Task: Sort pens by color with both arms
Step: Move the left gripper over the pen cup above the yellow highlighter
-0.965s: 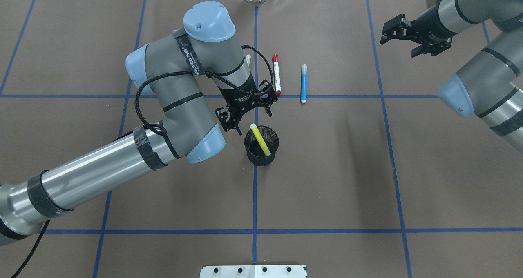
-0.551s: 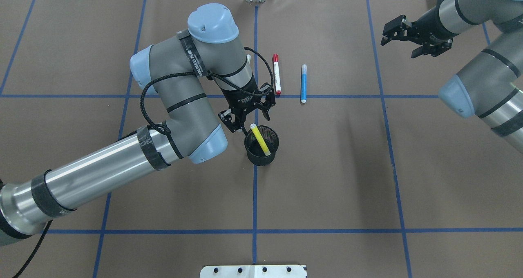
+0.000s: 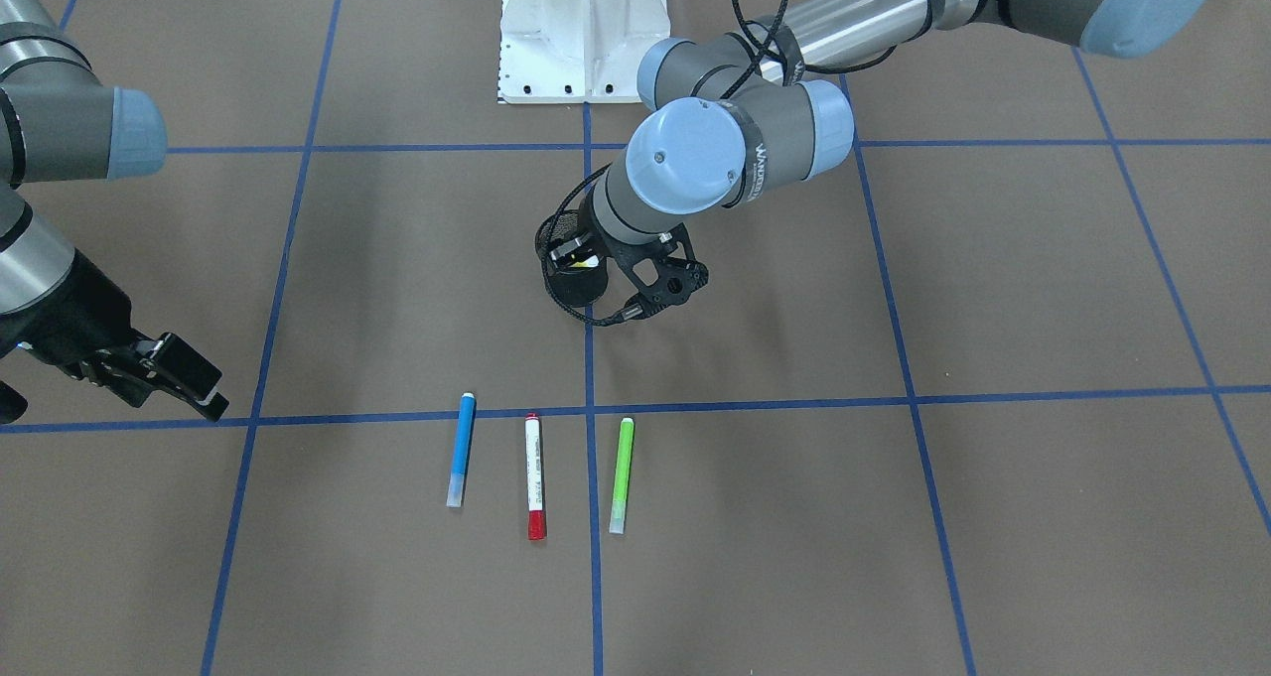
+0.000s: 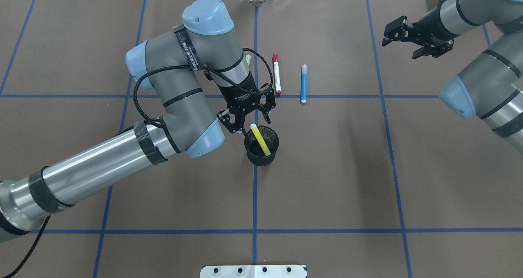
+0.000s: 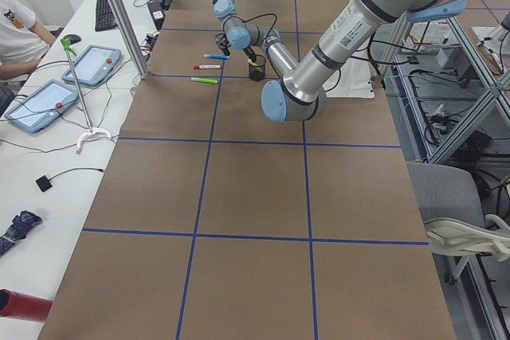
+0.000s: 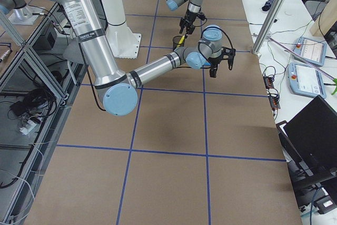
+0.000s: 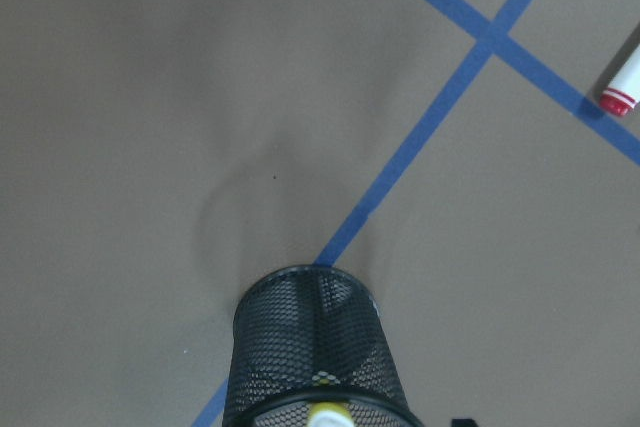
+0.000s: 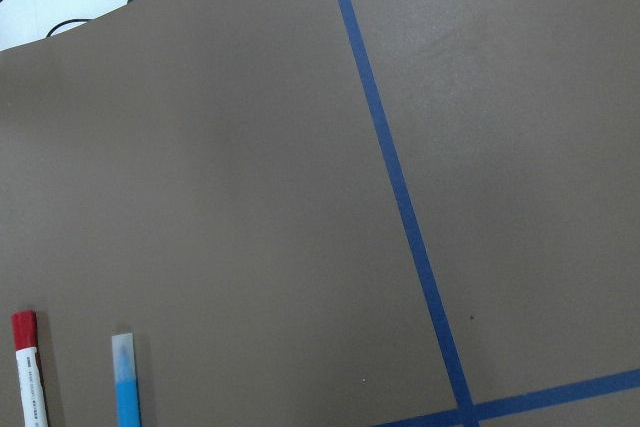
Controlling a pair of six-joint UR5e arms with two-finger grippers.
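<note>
Pens lie in two places. The yellow pen (image 4: 259,140) stands tilted inside the black wire-mesh cup (image 4: 260,160), and its pale tip leans over the rim on the side away from my base. The other three pens lie flat on the brown table cover (image 4: 327,180), beyond the cup, side by side but not touching: the lime-green pen (image 3: 622,473), the white pen with red cap (image 4: 277,78) in the middle and the blue pen (image 4: 303,84). Their nearer ends reach about to a blue tape line (image 4: 347,96). From overhead my left arm (image 4: 192,82) hides most of the lime-green one.

My left gripper (image 4: 248,116) hangs just beside the far rim of the cup, close to the yellow tip. Its jaws are spread and hold nothing.

My right gripper (image 4: 399,45) is above the cover at my right, well apart from all pens. Its jaws are also spread and hold nothing.
</note>
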